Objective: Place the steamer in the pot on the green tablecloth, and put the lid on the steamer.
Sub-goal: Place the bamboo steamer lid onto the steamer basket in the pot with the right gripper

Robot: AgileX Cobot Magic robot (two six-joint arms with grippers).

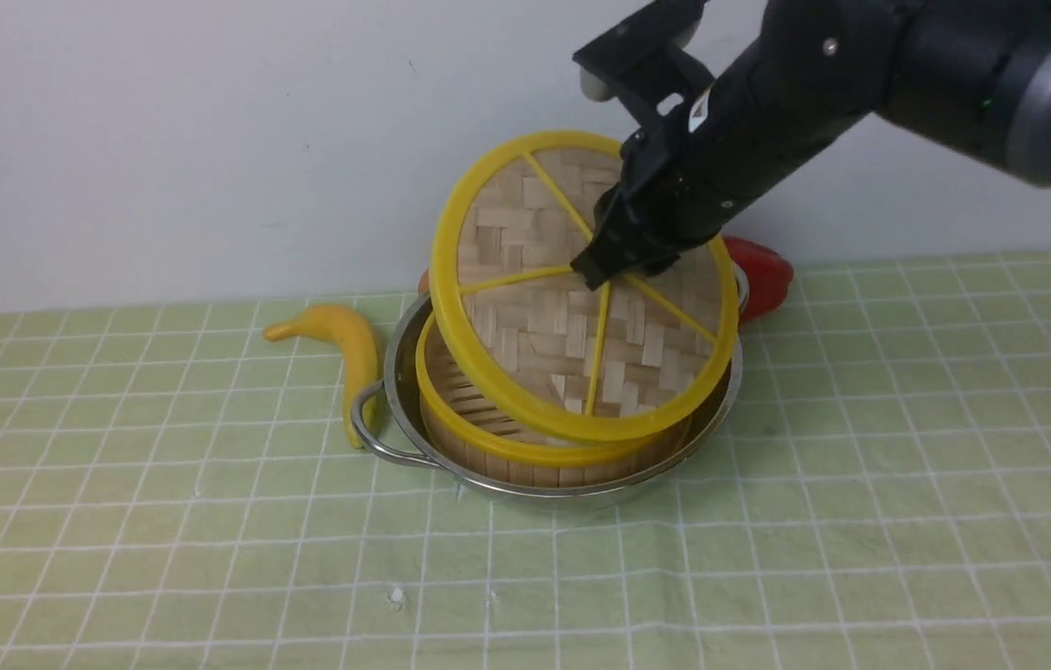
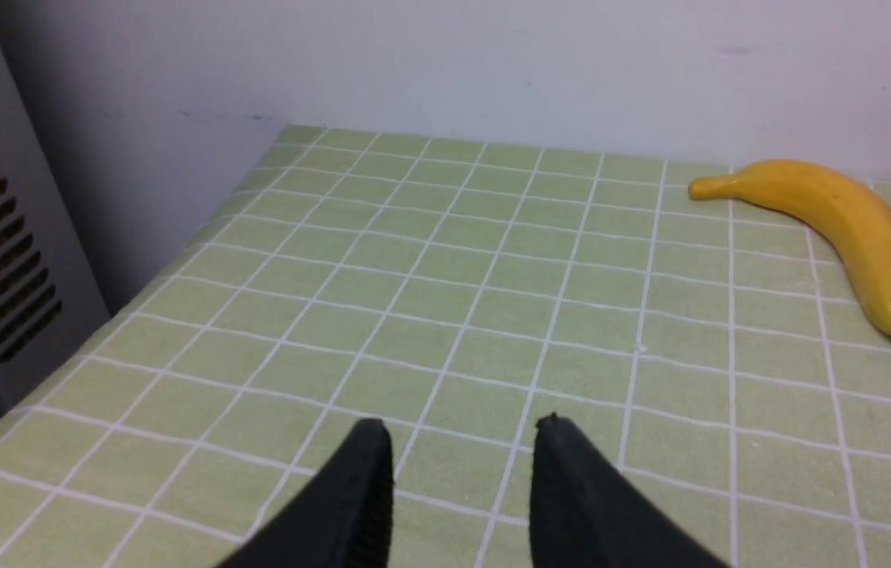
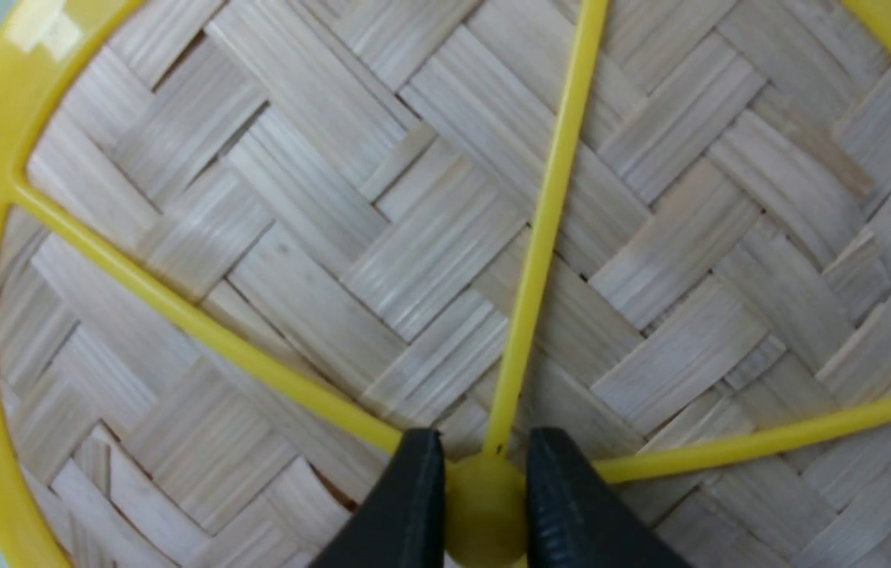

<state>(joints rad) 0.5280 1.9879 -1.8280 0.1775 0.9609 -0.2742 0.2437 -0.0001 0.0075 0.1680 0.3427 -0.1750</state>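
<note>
Gleaming yellow rim around the lid's (image 1: 525,316) pale woven bamboo.

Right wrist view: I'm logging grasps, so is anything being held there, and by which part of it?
Yes: the lid, by its centre knob, pinched between the right claw's fingertips.

The glossy black robot right arm (image 1: 748,102) has rounded housings. Fitted parts: a light grey band at its two-o'clock end; a small pale round screw on the upper housing — a white-edged marking near the wrist, at seven o'clock from that screw. The wrist bracket is angular, matt black.
</note>
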